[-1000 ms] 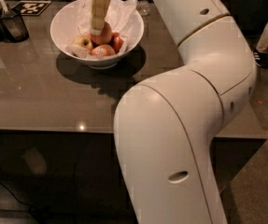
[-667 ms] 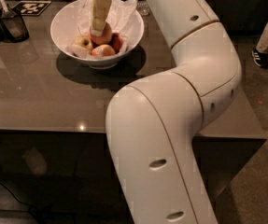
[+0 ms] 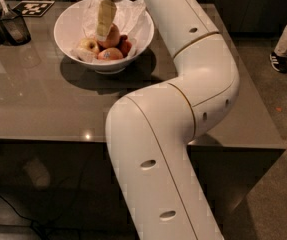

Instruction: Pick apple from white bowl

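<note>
The white bowl [image 3: 68,31] stands at the back left of the grey table, lined with crinkled white paper. My gripper [image 3: 108,31] reaches down into it from above. A tan finger [image 3: 105,18] lies against the left side of the red-orange apple [image 3: 115,36], which sits a little above the other fruit. The second finger is hidden behind the apple. A yellow-green apple [image 3: 89,45], another red-orange apple [image 3: 110,54] and a dark red apple [image 3: 126,47] lie in the bottom of the bowl.
A small dark cup with a utensil [image 3: 13,28] stands at the table's far left, with a black-and-white tag [image 3: 33,7] behind it. My white arm [image 3: 193,84] crosses the table's right half. A person's leg and shoe [image 3: 283,59] are at the far right.
My arm has swung its elbow to the left and lower. The gripper stays in the bowl, and the red-orange apple now shows beside the finger, above the other fruit.
</note>
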`<state>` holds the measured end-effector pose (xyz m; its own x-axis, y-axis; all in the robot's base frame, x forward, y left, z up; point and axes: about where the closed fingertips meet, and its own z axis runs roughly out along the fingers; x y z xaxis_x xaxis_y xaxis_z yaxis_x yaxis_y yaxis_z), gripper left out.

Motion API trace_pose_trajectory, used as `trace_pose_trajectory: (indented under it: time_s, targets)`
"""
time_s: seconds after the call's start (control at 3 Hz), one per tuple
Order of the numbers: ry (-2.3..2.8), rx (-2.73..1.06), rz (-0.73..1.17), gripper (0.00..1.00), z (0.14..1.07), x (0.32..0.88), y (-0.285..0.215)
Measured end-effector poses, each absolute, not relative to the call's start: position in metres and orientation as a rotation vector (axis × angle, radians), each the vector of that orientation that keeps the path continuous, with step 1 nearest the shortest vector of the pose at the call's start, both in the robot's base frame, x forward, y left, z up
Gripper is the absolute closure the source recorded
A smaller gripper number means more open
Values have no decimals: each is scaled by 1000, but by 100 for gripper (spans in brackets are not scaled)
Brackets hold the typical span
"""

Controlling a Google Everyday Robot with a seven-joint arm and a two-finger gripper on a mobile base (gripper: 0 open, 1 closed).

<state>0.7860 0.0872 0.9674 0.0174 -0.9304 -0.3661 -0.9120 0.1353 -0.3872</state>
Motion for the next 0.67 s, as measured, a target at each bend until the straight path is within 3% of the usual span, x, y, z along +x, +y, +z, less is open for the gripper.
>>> trace_pose_trajectory:
  time_s: [0.67]
  targets:
    - [1955, -1782, 19, 0, 929, 786, 73]
